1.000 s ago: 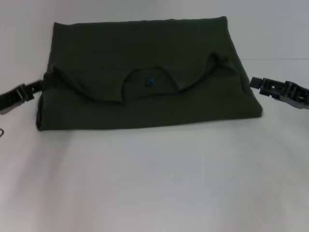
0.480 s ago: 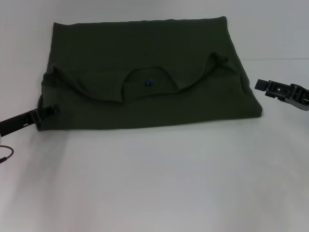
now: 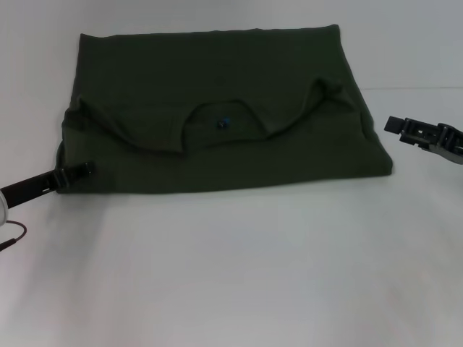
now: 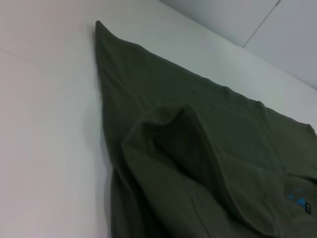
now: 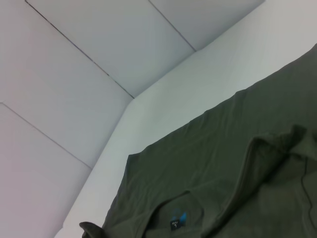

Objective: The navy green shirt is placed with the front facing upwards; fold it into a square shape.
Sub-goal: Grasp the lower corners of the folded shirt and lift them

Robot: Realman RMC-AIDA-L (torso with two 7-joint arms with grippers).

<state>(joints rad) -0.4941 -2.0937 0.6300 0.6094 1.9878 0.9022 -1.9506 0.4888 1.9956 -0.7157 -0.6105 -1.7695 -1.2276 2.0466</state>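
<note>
The navy green shirt (image 3: 217, 79) lies on the white table, folded over with its plain green front showing. The round collar and its blue-marked label (image 3: 222, 122) face me across the middle. No chest print shows. My left gripper (image 3: 81, 170) is low at the shirt's near left corner, touching its edge. My right gripper (image 3: 396, 125) hovers just off the shirt's right edge, apart from the cloth. The left wrist view shows the shirt (image 4: 198, 148) with a raised fold. The right wrist view shows the shirt (image 5: 223, 163) and its label (image 5: 178, 218).
The white table (image 3: 231, 275) stretches wide in front of the shirt. Pale panelled walls (image 5: 99, 44) stand behind the table. A thin cable (image 3: 13, 237) hangs by my left arm at the left edge.
My left gripper has moved from the shirt's left edge toward me and inward, to its near left corner. My right gripper has drawn slightly to the right, away from the shirt.
</note>
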